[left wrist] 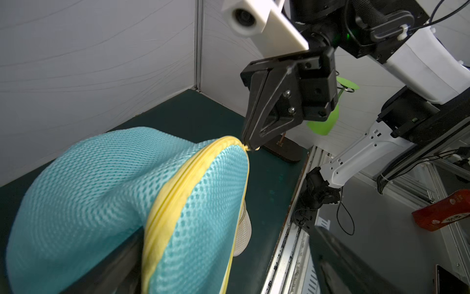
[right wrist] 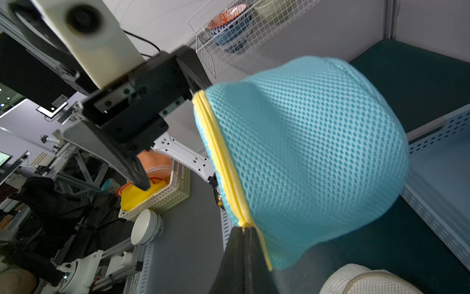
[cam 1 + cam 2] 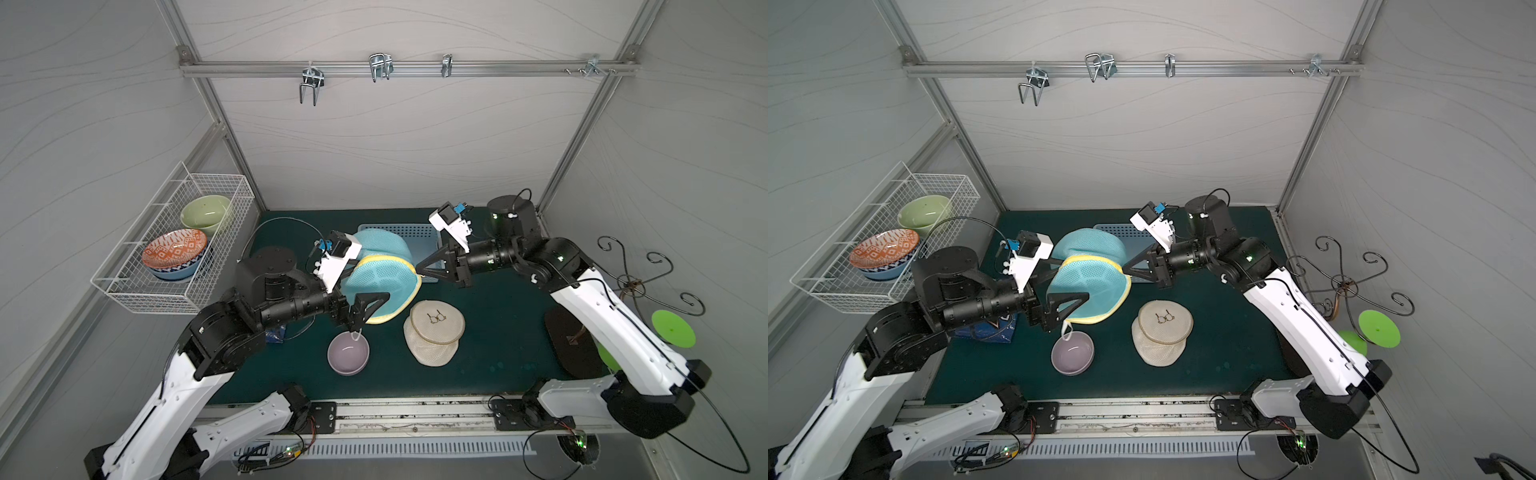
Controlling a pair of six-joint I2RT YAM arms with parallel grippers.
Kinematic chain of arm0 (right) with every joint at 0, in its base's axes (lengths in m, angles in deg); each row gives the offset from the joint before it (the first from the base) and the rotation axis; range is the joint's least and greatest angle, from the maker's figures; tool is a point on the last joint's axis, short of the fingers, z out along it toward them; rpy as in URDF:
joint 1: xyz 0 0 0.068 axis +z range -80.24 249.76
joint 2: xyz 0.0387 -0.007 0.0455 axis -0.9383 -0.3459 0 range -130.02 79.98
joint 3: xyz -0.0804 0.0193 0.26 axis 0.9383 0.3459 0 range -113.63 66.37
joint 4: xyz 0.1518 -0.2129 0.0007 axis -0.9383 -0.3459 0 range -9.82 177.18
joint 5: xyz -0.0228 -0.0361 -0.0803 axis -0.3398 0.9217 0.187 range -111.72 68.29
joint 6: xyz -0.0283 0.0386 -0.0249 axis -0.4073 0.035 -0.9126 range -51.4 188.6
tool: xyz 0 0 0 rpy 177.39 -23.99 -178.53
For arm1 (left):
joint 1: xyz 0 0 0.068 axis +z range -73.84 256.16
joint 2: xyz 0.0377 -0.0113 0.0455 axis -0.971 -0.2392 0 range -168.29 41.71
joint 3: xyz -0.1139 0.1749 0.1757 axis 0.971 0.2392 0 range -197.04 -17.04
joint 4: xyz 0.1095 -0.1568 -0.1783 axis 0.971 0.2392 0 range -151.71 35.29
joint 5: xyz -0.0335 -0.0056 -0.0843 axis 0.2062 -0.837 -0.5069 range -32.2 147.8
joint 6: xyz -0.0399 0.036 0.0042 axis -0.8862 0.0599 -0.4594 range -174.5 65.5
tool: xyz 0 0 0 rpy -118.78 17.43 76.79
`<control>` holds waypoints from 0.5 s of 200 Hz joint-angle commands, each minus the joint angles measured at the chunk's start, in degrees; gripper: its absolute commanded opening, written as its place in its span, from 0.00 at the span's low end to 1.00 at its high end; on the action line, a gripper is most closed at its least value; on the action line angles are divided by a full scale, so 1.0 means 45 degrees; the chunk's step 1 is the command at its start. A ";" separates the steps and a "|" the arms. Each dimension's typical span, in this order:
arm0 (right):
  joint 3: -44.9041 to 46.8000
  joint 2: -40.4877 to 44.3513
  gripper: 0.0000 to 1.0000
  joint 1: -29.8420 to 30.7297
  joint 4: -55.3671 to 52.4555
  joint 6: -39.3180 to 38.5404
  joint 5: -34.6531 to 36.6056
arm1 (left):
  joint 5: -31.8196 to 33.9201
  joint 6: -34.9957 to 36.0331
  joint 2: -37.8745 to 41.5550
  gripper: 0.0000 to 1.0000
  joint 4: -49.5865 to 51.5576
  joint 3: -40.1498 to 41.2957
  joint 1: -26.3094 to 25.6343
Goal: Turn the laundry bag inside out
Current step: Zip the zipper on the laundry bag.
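The laundry bag (image 3: pixel 380 276) is teal mesh with a yellow zipper rim and hangs in the air over the green mat in both top views (image 3: pixel 1088 282). My right gripper (image 3: pixel 417 270) is shut on the yellow rim at the bag's right end, as the right wrist view shows at the gripper's tip (image 2: pixel 244 229). My left gripper (image 3: pixel 370 284) is open wide at the bag's left side. One of its fingers (image 3: pixel 374 301) lies in front of the bag and the other is hidden behind the mesh. In the left wrist view the bag (image 1: pixel 106 191) drapes over one finger (image 1: pixel 122 262).
A purple bowl (image 3: pixel 348 354) and a beige mesh pouch (image 3: pixel 434 332) lie on the mat below the bag. A blue perforated tray (image 3: pixel 415 237) is behind it. A wire basket (image 3: pixel 174 245) with bowls hangs at the left. A black stand (image 3: pixel 573 345) with curled hooks is at the right.
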 commanded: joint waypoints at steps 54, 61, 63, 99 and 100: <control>-0.0223 0.0054 0.00 0.0249 -0.1721 -0.1789 0.0701 | 0.1935 0.0962 -0.0244 0.98 -0.0134 -0.0866 0.0030; -0.0222 0.0118 0.00 0.0256 -0.1731 -0.1859 0.0516 | 0.1607 0.0988 -0.0093 0.98 -0.0220 -0.0695 0.0022; -0.0224 0.0136 0.00 0.0272 -0.1744 -0.1893 0.0452 | 0.1505 0.1018 -0.0036 0.98 -0.0256 -0.0624 0.0037; -0.0295 0.0133 0.00 0.0323 -0.1909 -0.2401 -0.0513 | -0.1928 0.0938 -0.0721 0.98 -0.0200 -0.0080 0.0023; -0.0296 0.0128 0.00 0.0339 -0.1926 -0.2413 -0.0532 | -0.1996 0.0937 -0.0737 0.98 -0.0208 -0.0057 0.0023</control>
